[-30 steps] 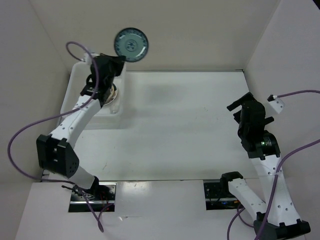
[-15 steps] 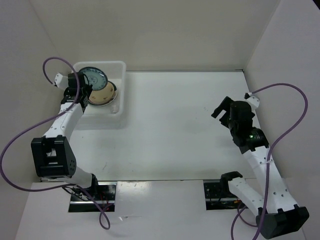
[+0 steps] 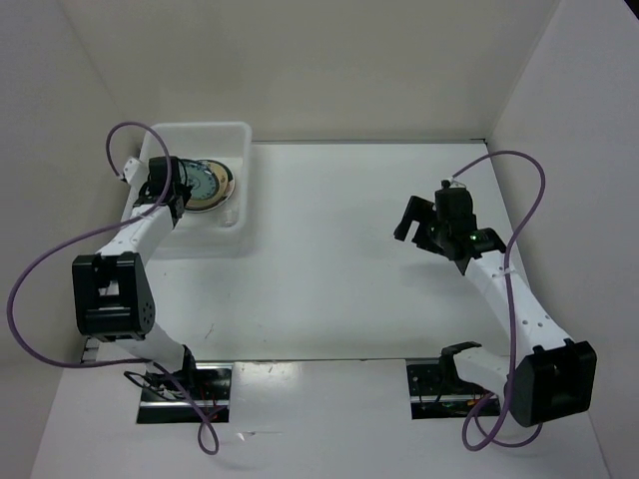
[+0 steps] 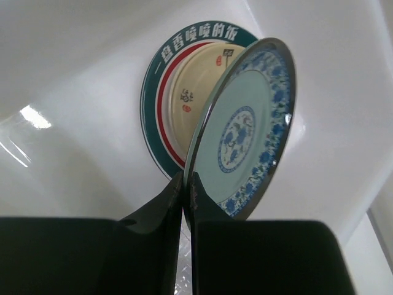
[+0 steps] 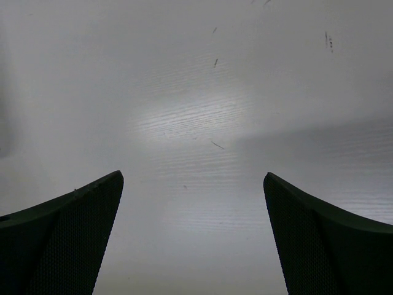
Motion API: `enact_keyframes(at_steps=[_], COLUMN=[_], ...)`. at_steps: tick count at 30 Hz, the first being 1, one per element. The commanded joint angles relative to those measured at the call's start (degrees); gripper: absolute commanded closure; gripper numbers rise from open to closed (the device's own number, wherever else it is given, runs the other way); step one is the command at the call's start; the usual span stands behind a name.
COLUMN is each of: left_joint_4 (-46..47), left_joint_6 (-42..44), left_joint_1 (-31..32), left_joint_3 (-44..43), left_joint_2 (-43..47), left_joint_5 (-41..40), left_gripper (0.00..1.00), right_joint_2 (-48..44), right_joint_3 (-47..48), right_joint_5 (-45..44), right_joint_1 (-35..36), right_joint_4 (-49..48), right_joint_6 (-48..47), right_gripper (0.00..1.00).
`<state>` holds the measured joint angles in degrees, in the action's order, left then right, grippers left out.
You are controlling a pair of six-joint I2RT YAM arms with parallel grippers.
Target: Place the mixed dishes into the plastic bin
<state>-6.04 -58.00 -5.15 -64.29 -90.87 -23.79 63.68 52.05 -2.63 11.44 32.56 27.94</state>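
Note:
The plastic bin [image 3: 200, 130] stands at the far left of the table. My left gripper [image 3: 178, 186] is inside it, shut on the rim of the small teal patterned plate [image 3: 207, 180]. In the left wrist view my left gripper [image 4: 187, 178] pinches the teal plate [image 4: 245, 129] and holds it tilted on edge over a plate with a dark rim, red ring and cream centre [image 4: 178, 80] lying in the bin [image 4: 73, 49]. Other plates under it are mostly hidden. My right gripper [image 3: 414, 225] is open and empty over bare table, also in its wrist view [image 5: 193, 184].
White walls enclose the table at the back and both sides. The bin's right wall [image 3: 244, 190] borders the open table surface [image 3: 339, 249]. Purple cables loop from both arms.
My left gripper has brought the teal plate down from above the bin's far edge into the bin, over the stacked plates. My right arm has swung left towards the table's middle.

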Motion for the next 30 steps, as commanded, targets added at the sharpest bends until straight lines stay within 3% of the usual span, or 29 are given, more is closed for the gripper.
enact_keyframes(at_steps=[1, 12, 13, 17, 18, 21, 22, 27, 29, 30], left_joint_4=[3.0, 4.1, 4.1, 4.9, 4.9, 5.5, 3.9, -0.2, -1.3, -1.9], left_joint_6=[1.8, 0.7, 0.7, 1.5, 1.5, 2.9, 3.5, 9.6, 11.8, 12.6], left_joint_1=[-0.7, -0.7, -0.7, -0.7, -0.7, -1.3, -1.3, -1.3, -1.3, -1.3], left_joint_3=[-2.1, -7.1, -7.9, -9.6, -10.5, -13.7, -15.0, -20.8, -20.8, -18.7], left_joint_2=[-3.1, -11.3, -12.1, -13.6, -14.2, -14.2, -14.2, -6.6, -3.2, 0.7], left_joint_5=[-1.3, -1.3, -0.8, -0.8, -1.4, -1.4, -1.4, -0.8, 3.3, 9.6], left_gripper=[0.87, 0.84, 0.73, 0.54, 0.34, 0.04, 0.00, 0.00, 0.00, 0.00], right_joint_2=[1.0, 0.9, 0.9, 0.9, 0.9, 0.9, 0.9, 0.3, -0.2, -0.2], right_joint_3=[0.6, 0.1, 0.1, 0.1, 0.1, 0.1, 0.1, 0.1, 0.1, 0.1], right_joint_5=[4.6, 3.0, 3.0, 3.0, 3.0, 3.0, 3.0, 3.5, 4.5, 5.1], right_joint_1=[0.4, 0.4, 0.4, 0.4, 0.4, 0.4, 0.4, 0.4, 0.4, 0.4], right_joint_4=[-4.5, -4.5, -4.5, -4.5, -4.5, -4.5, -4.5, -4.5, -4.5, -4.5], right_joint_6=[-2.2, -2.7, -2.7, -2.7, -2.7, -2.7, -2.7, -2.7, -2.7, -2.7], right_gripper=[0.00, 0.00, 0.00, 0.00, 0.00, 0.00, 0.00, 0.00, 0.00, 0.00])
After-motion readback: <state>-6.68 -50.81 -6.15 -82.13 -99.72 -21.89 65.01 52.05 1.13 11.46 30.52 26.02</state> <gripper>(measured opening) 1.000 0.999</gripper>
